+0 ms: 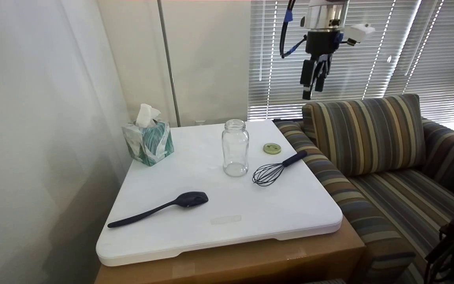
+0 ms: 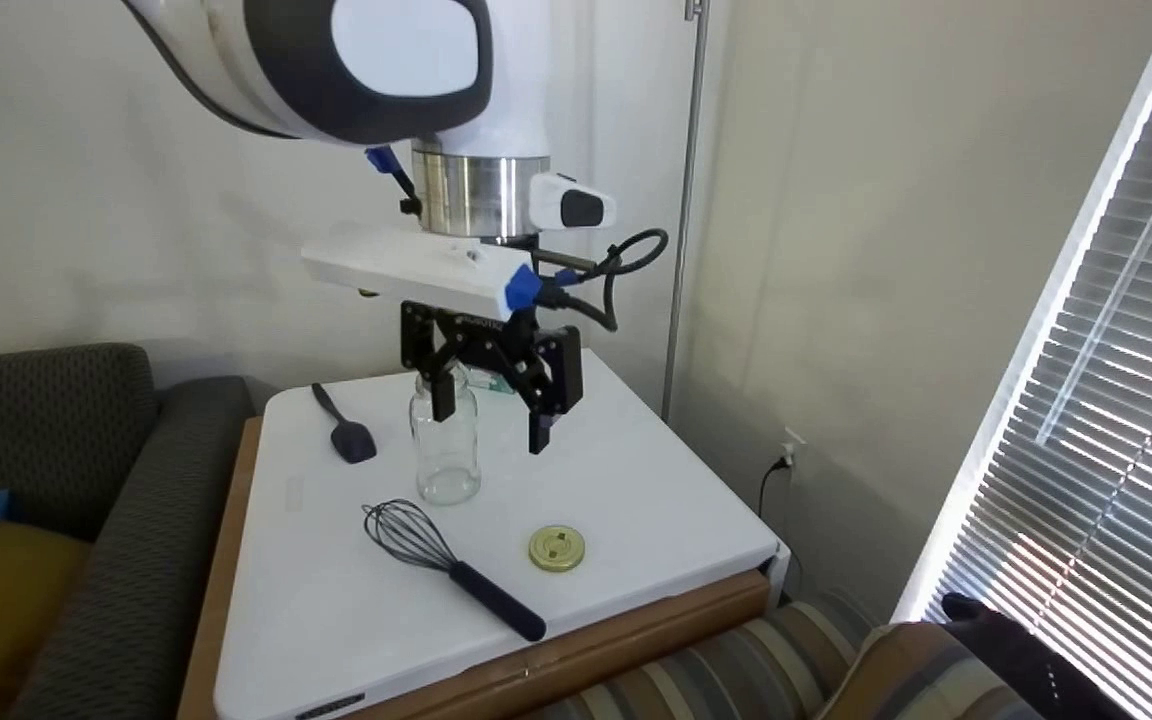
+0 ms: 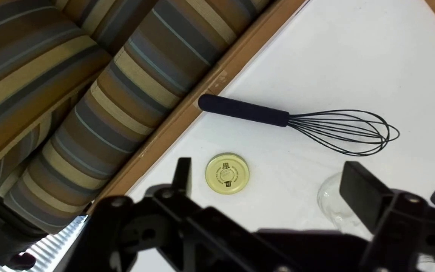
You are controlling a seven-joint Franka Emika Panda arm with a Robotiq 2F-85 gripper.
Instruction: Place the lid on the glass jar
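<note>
The greenish-gold lid (image 1: 272,148) lies flat on the white table, near its edge, in both exterior views (image 2: 557,549). The clear glass jar (image 1: 235,152) stands upright and open-mouthed a short way from the lid; a finger partly covers it in an exterior view (image 2: 448,460). My gripper (image 1: 313,90) is open and empty, high above the table, in both exterior views (image 2: 491,418). In the wrist view my open fingers (image 3: 268,173) frame the lid (image 3: 227,173) near the left finger, and the jar (image 3: 332,200) is partly hidden behind the right finger.
A black whisk (image 1: 278,169) lies beside the lid and jar. A dark spatula (image 1: 189,199) lies nearer the opposite edge. A teal tissue box (image 1: 150,142) stands near the wall. A striped armchair (image 1: 365,138) adjoins the white table (image 1: 274,209).
</note>
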